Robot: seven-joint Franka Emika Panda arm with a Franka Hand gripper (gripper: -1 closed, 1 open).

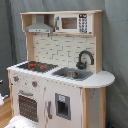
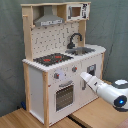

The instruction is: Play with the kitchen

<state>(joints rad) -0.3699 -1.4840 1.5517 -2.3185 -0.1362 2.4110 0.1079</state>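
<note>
The Panda arm [image 2: 107, 91] reaches in from the four o'clock corner of the second exterior view, its white wrist narrowing to a tip that ends just in front of the kitchen [image 2: 60, 60], at the level of the cabinet front below the worktop. The gripper [image 2: 83, 76] points toward ten o'clock, at the panel beside the windowed oven door [image 2: 64, 95]; whether its fingers are apart or together cannot be told, and nothing is visibly held. Whether the tip touches the panel or stops just short is equally unclear.

The kitchen stands upright at the centre of both exterior views on a wooden floor [image 2: 30, 119], against a grey backdrop [image 2: 11, 50]. On its worktop the black-red hob [image 2: 52, 58] lies at nine o'clock of the grey sink [image 2: 81, 50] in the second exterior view, the black tap [image 2: 74, 39] arching behind the sink. Above, the hood [image 2: 49, 20] sits at nine o'clock of the small microwave [image 2: 76, 11]. In the first exterior view only pale shapes at the seven and eight o'clock edges belong to the arm.

By the look of it, the arm is drawing back slightly from the lower front, with nothing opened or turned. The next move likely calls for a slow, square advance onto a knob or door handle, gentle enough not to shove the light toy backward.
</note>
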